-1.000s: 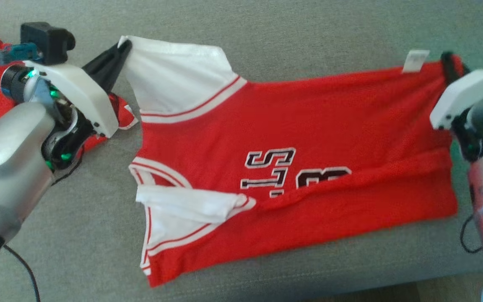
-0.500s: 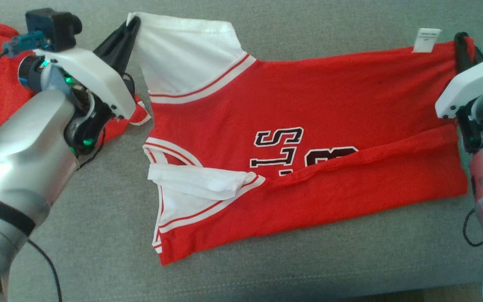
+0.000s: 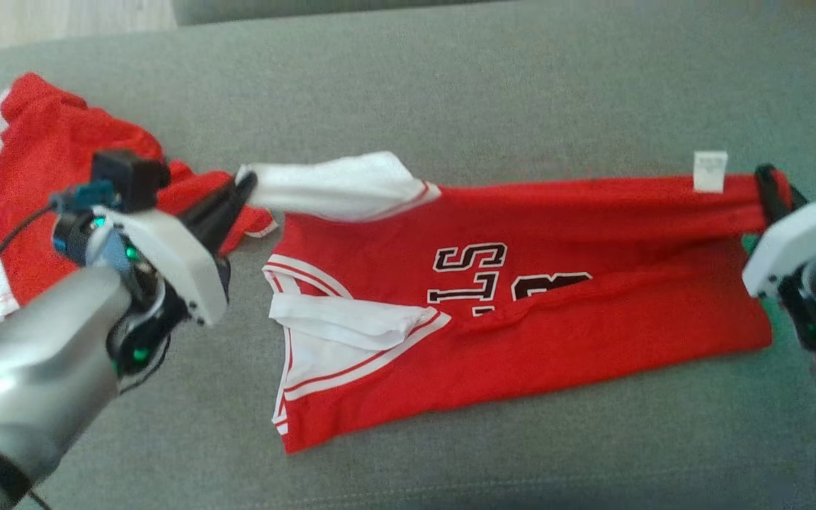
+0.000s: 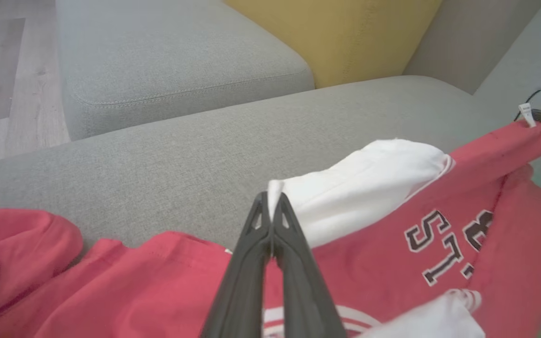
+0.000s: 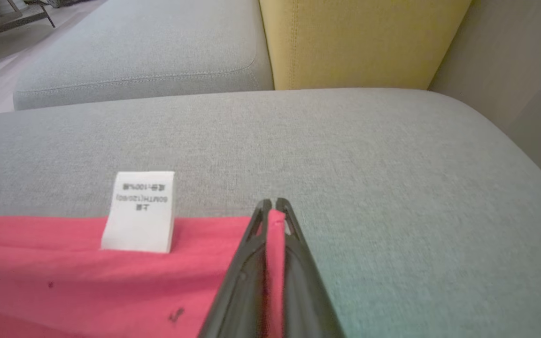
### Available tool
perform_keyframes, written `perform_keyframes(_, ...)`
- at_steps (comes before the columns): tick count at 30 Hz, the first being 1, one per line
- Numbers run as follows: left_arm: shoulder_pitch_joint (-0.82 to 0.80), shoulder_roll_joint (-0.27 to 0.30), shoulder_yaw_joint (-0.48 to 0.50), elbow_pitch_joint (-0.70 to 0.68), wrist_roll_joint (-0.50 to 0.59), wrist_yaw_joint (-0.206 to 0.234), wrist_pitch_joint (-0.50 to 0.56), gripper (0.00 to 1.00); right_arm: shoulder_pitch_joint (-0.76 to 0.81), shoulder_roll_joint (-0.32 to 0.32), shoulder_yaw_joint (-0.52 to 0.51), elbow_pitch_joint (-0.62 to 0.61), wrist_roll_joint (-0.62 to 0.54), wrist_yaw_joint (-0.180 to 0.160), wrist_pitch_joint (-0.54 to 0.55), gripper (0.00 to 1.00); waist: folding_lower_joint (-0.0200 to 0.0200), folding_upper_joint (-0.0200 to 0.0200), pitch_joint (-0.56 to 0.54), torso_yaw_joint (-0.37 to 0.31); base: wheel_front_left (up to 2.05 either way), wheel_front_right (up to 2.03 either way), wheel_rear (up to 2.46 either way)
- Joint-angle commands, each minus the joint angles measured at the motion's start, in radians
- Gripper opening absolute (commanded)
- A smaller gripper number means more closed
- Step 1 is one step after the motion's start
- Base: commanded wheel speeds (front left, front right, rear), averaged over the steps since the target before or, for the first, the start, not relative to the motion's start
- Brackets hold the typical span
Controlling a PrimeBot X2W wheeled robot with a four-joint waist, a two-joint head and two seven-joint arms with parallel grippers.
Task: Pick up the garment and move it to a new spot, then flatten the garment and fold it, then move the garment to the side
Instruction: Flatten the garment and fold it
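Jersey [image 3: 521, 283], one, red with black-and-white lettering, lies sideways mid-sofa, neck toward 9 o'clock, hem toward 3. The far edge appears raised and drawn taut between two grips. The near side is folded over the front, with its long edge across the lettering. Sleeves, two, white: the far sleeve [image 3: 337, 188] at 10 o'clock is lifted and bunched, and the near sleeve [image 3: 341, 326] at 8 o'clock is crumpled over its armhole. Label [image 3: 710, 171], one, white, stands up from the far edge at 2 o'clock. Left pincer [image 3: 244, 183] is clamped tight on the tip of the far sleeve. Right pincer [image 3: 769, 185] is clamped on the far hem corner, with red cloth showing between its fingers. Judgement: a thin knit, light and limp, not fragile. It will likely sag between holds, crease readily, and drag on the sofa's coarse weave rather than slide. The best holds look like seamed ends, meaning sleeve tip and hem corner, taken together under tension. Red cloth [image 3: 40, 163], one, is heaped at 9 to 10 o'clock beyond the left arm, its trimmed edge just beside the jersey's neck. Sofa [image 3: 521, 85], grey. Cushion [image 5: 359, 42], one, yellow, at 12 o'clock.
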Motion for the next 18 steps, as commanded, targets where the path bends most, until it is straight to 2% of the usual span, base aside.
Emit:
perform_keyframes(1, -0.029, 0.058, 0.036, -0.040, -0.006, 0.011, 0.005, 0.00, 0.006, -0.033, 0.018, -0.051, 0.021, -0.001, 0.011, 0.00, 0.0000, -0.0001, -0.024, 0.009, 0.00, 0.00, 0.00)
perform_keyframes(11, 0.120, 0.204, -0.041, -0.415, -0.038, 0.064, 0.139, 0.00, 0.201, -0.146, 0.056, -0.216, 0.133, -0.001, 0.169, 0.00, 0.0000, -0.0001, -0.088, 0.032, 0.00, 0.00, 0.00)
perform_keyframes(18, 0.185, 0.260, -0.074, -0.562, -0.054, 0.080, 0.220, 0.00, 0.299, -0.184, 0.047, -0.308, 0.163, -0.001, 0.294, 0.00, 0.0000, -0.0001, -0.109, 0.035, 0.00, 0.00, 0.00)
